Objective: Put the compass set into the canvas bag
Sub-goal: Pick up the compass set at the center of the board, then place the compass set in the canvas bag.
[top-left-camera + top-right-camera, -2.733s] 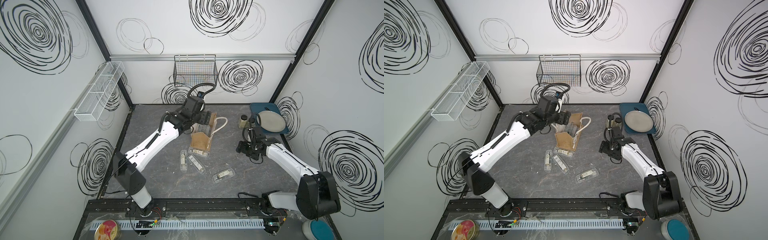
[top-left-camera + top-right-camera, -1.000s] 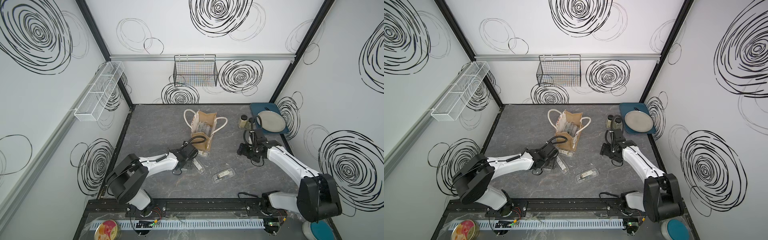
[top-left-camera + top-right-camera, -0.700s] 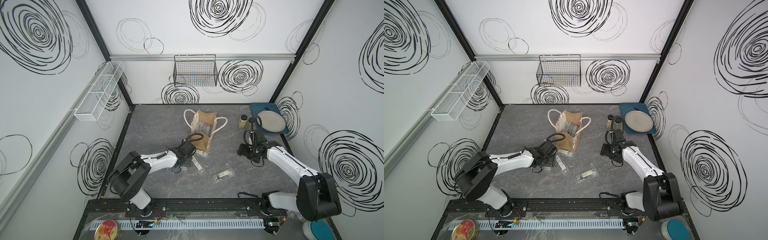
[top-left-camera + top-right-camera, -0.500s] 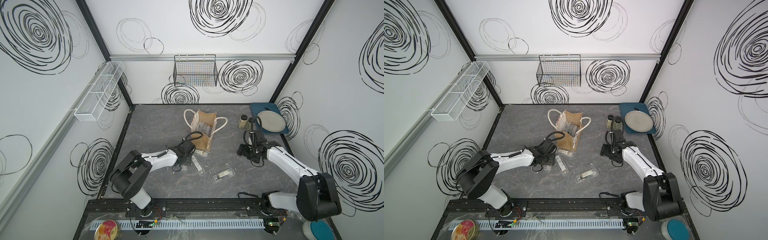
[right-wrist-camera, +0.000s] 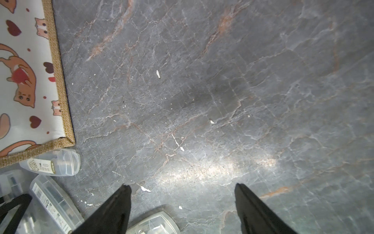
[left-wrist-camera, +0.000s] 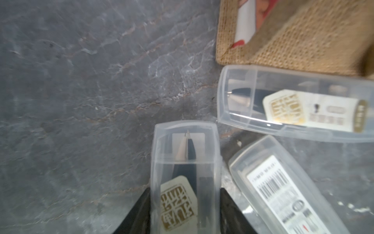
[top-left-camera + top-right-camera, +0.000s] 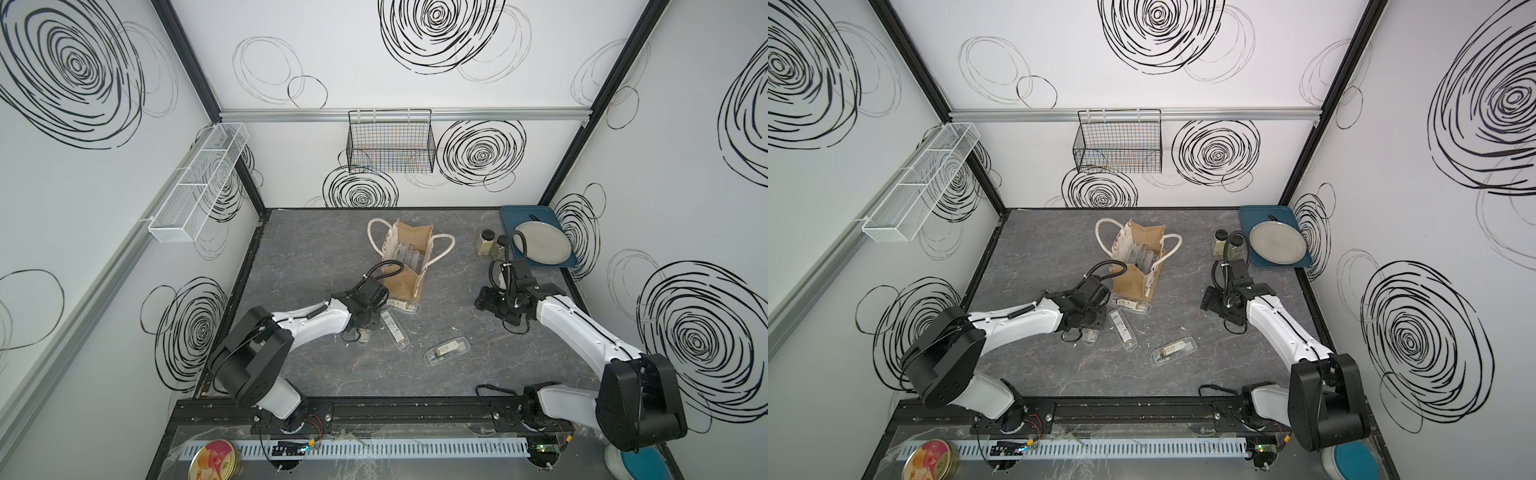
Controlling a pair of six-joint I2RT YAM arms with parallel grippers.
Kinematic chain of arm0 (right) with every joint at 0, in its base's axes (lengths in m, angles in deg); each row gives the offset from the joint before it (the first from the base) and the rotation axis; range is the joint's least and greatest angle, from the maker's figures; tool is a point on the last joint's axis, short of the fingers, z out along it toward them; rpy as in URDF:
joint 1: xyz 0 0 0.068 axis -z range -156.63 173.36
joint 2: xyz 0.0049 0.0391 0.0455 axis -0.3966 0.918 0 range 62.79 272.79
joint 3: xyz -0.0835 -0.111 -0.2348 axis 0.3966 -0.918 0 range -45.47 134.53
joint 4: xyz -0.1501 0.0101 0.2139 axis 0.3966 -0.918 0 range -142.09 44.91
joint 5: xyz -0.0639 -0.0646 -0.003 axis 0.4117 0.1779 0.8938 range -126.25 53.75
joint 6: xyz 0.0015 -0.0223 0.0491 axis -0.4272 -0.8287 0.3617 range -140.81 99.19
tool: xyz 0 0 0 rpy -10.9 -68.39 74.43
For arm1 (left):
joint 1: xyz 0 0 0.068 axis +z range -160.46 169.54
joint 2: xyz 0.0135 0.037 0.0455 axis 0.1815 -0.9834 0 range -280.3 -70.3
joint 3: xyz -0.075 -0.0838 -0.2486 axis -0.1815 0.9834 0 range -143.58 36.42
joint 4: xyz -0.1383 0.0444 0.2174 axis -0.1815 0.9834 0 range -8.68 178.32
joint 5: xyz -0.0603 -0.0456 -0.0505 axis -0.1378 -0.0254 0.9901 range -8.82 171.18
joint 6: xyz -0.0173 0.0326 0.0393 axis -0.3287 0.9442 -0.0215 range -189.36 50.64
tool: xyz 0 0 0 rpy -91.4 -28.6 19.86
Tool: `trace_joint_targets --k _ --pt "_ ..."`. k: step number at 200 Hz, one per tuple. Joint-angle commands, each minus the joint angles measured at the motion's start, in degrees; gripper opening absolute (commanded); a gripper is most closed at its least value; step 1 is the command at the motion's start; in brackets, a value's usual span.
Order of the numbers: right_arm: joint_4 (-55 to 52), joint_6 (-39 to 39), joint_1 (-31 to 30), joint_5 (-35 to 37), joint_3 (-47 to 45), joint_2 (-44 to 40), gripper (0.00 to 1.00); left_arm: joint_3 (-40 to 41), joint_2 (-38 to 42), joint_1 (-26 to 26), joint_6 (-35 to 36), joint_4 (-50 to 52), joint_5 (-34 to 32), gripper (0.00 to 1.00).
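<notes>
- I am watching the left gripper (image 6: 185,192), its jaws clamping a clear compass set case (image 6: 185,158) down at the tabletop (image 7: 311,249), just beside the canvas bag (image 7: 405,272).
- I am counting packed cases (image 7: 406,254) inside the bag, so part of the job looks done.
- Three loose cases (image 7: 395,332) are lying on the tabletop near the bag.
- The right gripper (image 5: 182,194) is hovering over bare tabletop, jaws wide apart, holding nothing.
- I am judging the lift and drop as not yet begun.

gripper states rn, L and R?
Left gripper: closed on a clear compass case.
Right gripper: open, holding nothing.
</notes>
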Motion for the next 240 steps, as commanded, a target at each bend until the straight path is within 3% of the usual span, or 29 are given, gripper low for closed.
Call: trace_joint_targets --k 1,44,81,142,200,240 --pt "-2.4 0.7 0.2 0.9 0.8 -1.2 0.84 0.0 7.2 0.0 0.2 3.5 -2.5 0.46" --pt "-2.6 0.8 0.2 0.9 1.4 -1.3 0.84 -5.9 18.0 -0.1 1.7 11.3 -6.6 0.45" --pt "-2.7 0.8 0.1 0.8 2.1 -0.9 0.84 -17.6 18.2 -1.7 4.7 14.9 -8.4 0.45" --pt "-2.2 1.4 -1.0 0.7 2.7 0.6 0.84 -40.7 2.3 -3.6 14.7 14.0 -6.3 0.45" --pt "-2.0 1.4 -1.7 0.7 2.6 2.1 0.84 -53.8 -13.9 -1.9 22.4 7.5 -0.5 0.45" --pt "-0.9 1.2 -1.7 0.4 2.2 4.2 0.84 -62.1 -24.4 0.6 23.3 8.8 2.5 0.45"
